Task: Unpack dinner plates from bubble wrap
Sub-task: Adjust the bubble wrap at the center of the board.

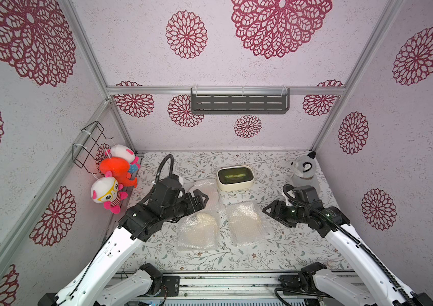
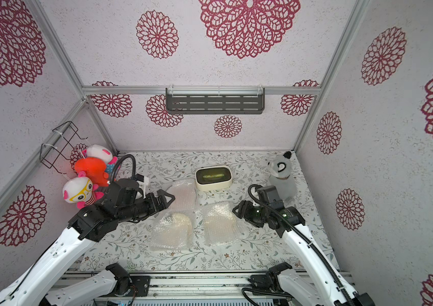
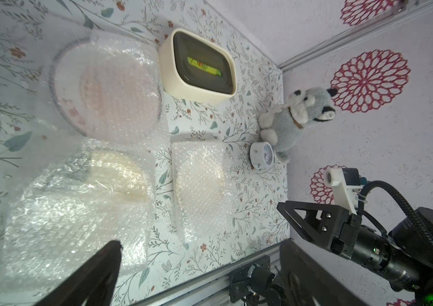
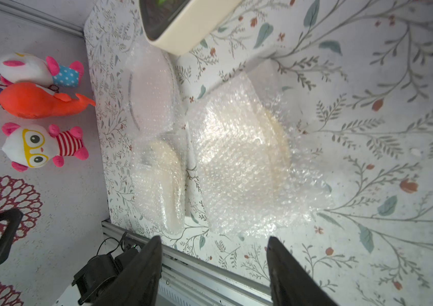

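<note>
Three dinner plates lie on the floral table, each inside bubble wrap. A white, dark-rimmed plate (image 3: pixel 106 84) is at the back left, a cream plate (image 1: pixel 204 221) at the front left and a wrapped bundle (image 1: pixel 245 222) on the right. My left gripper (image 1: pixel 202 198) hangs open over the near edge of the back bundle (image 1: pixel 204 189), holding nothing. The right gripper (image 1: pixel 267 209) hovers just right of the right bundle's bubble wrap (image 4: pixel 236 164); its jaws stand apart and empty. In the wrist views the left gripper (image 3: pixel 202 254) and right gripper (image 4: pixel 214 246) show wrapped bundles and table beyond their fingers.
A cream box with a dark top (image 1: pixel 235 177) stands behind the bundles. A grey plush (image 1: pixel 304 169) and a small white clock (image 3: pixel 263 157) sit at the back right. Plush toys (image 1: pixel 114 172) hang on the left wall. The metal rail (image 1: pixel 210 273) marks the table's front edge.
</note>
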You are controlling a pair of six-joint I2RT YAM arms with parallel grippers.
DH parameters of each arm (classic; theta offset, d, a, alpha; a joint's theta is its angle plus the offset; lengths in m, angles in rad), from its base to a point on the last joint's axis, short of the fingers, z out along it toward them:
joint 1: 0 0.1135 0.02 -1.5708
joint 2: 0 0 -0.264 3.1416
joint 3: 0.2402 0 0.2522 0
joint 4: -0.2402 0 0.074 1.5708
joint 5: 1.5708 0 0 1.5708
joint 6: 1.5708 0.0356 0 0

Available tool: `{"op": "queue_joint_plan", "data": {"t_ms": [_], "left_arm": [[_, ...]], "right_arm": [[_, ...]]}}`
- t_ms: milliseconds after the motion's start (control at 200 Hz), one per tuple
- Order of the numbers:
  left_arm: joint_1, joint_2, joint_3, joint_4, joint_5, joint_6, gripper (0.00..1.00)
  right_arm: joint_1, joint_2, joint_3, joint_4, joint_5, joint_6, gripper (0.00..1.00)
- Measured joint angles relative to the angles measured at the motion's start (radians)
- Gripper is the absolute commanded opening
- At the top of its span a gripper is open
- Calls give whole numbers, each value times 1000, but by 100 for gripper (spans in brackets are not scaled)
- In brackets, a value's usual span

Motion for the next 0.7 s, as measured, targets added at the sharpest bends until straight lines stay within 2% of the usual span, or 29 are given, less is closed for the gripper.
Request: {"op": "queue_joint_plan", "data": {"t_ms": [145, 355, 480, 700], "left_arm": [[-11, 135, -32, 81, 58, -3, 88], [-27, 297, -42, 178, 156, -6, 82], [-44, 371, -23, 214, 183, -24, 79], [-70, 502, 89, 229, 177, -33, 77]], "right_arm": [[51, 2, -71, 13, 25, 44, 57], [58, 36, -110, 19, 55, 50, 57], [58, 125, -107, 57, 50, 23, 56], [33, 325, -55, 154, 4, -67, 51]]}}
